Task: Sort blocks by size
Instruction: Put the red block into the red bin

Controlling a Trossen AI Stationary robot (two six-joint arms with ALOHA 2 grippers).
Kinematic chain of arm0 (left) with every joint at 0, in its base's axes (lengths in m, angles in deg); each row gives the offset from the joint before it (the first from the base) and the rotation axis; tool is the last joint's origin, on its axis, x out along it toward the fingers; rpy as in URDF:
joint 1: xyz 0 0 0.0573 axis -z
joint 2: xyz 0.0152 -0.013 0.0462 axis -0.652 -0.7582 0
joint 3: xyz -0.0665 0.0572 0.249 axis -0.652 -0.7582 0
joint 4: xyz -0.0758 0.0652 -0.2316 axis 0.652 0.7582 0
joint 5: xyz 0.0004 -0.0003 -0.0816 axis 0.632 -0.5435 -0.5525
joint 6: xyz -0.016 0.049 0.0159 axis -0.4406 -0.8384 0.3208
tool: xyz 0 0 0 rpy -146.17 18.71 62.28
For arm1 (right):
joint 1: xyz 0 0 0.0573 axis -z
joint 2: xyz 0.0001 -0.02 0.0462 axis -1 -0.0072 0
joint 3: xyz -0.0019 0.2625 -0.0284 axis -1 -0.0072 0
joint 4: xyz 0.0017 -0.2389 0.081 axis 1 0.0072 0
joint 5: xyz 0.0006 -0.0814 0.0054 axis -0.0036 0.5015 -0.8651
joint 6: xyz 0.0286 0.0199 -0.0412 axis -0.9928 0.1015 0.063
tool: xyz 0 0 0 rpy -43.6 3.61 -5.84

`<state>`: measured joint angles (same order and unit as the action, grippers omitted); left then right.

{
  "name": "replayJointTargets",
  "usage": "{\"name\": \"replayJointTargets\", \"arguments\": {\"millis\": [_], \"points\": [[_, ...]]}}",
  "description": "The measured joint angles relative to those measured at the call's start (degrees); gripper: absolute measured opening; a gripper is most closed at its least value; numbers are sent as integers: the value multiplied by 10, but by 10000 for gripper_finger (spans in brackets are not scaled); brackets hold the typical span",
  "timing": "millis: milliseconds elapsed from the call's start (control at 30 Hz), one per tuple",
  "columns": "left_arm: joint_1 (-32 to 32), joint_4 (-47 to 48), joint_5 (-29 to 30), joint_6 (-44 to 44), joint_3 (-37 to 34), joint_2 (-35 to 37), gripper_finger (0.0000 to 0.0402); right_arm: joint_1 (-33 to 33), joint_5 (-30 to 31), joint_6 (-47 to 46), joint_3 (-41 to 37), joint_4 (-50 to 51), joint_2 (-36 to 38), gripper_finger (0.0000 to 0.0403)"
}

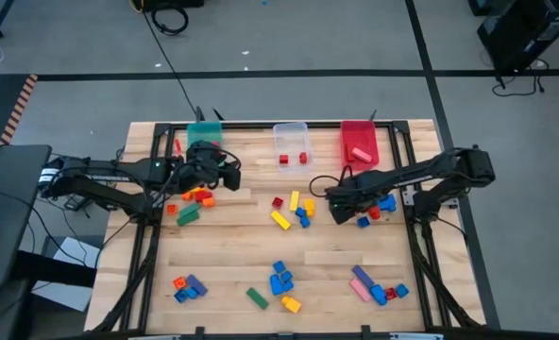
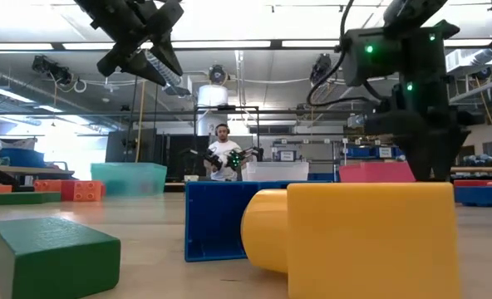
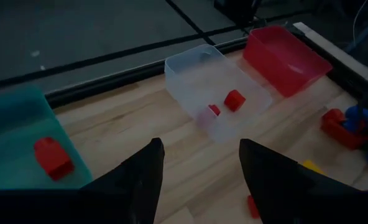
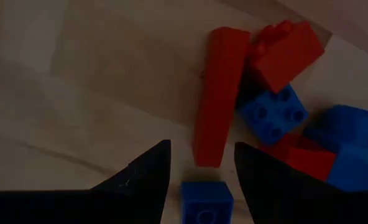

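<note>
Broadly, the table [image 1: 232, 255] carries blocks in loose clusters across the high view: one at centre [image 1: 294, 212], several along the bottom, one at middle left [image 1: 193, 200] and one at middle right [image 1: 379, 208]; at the top edge stand the teal bin [image 1: 204, 134], the clear bin [image 1: 292, 144] and the red bin [image 1: 359, 142], the red one holding a pink bar [image 1: 360, 152] and the clear one two small red blocks; sorting looks under way with most blocks still out.

The right gripper [image 1: 341, 210] is low over the middle-right cluster; the step in hand looks like a pick there; the left gripper [image 1: 225, 176] hovers at upper left near the teal bin, jaws spread and empty.

The right wrist view gives what the high view hides: jaws apart, touching nothing, a small blue block [image 4: 207, 199] between the fingertips, a long red bar [image 4: 216, 96] just beyond, and a red block and blue ones crowded beside it; the next move calls for settling on one block only, since the bar's end lies near the gap, then closing squarely.

The left wrist view shows a red block [image 3: 52, 157] in the teal bin; the low view alone shows a person [image 2: 223, 154] far behind the table.
</note>
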<state>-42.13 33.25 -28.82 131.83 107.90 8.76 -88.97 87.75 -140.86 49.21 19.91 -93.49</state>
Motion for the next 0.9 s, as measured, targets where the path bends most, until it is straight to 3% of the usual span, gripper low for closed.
{"name": "replayJointTargets", "arguments": {"millis": [333,633,733,900], "points": [[0,0,0,-10,0,0,217,0,23,-5,0,-26,-60,177],[0,0,-1,-29,0,0,217,1,27,2,1,-40,-67,76],[0,-1,-2,-36,0,0,217,2,29,19,0,-39,-57,74],[0,-2,2,-64,0,0,217,-3,-31,50,0,-64,-22,74]]}}
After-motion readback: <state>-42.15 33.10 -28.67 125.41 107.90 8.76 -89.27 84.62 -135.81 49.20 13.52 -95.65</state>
